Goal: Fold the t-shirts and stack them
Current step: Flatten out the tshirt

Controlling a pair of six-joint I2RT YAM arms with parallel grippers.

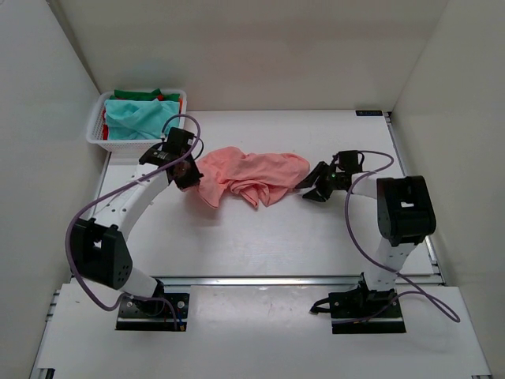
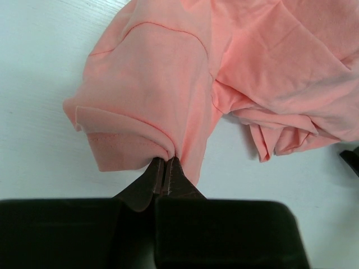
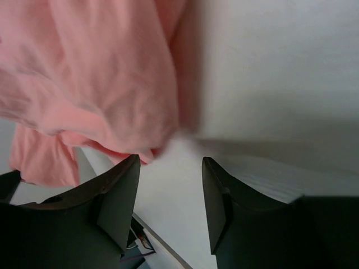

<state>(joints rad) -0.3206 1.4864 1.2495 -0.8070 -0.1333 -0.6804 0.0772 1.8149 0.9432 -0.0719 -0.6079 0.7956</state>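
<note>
The salmon-pink t-shirt [image 2: 168,73] is soft, matt cloth, thin enough to crumple in loose folds, with a stitched hem along its sleeve edge. The desk [image 1: 276,237] is a white, matt surface with a faint fine grain in the left wrist view. The left gripper [image 2: 165,163] has dark, smooth jaws of dull finish; those of the right gripper [image 3: 170,162] look like matt black plastic. The basket [image 1: 95,136] is white plastic lattice, holding a teal t-shirt [image 1: 138,118] of matt cloth. Purple cables [image 1: 350,225] have a smooth sheath.

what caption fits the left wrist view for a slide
Left gripper pinching a sleeve hem of the crumpled salmon-pink t-shirt lying on the white table.
</note>
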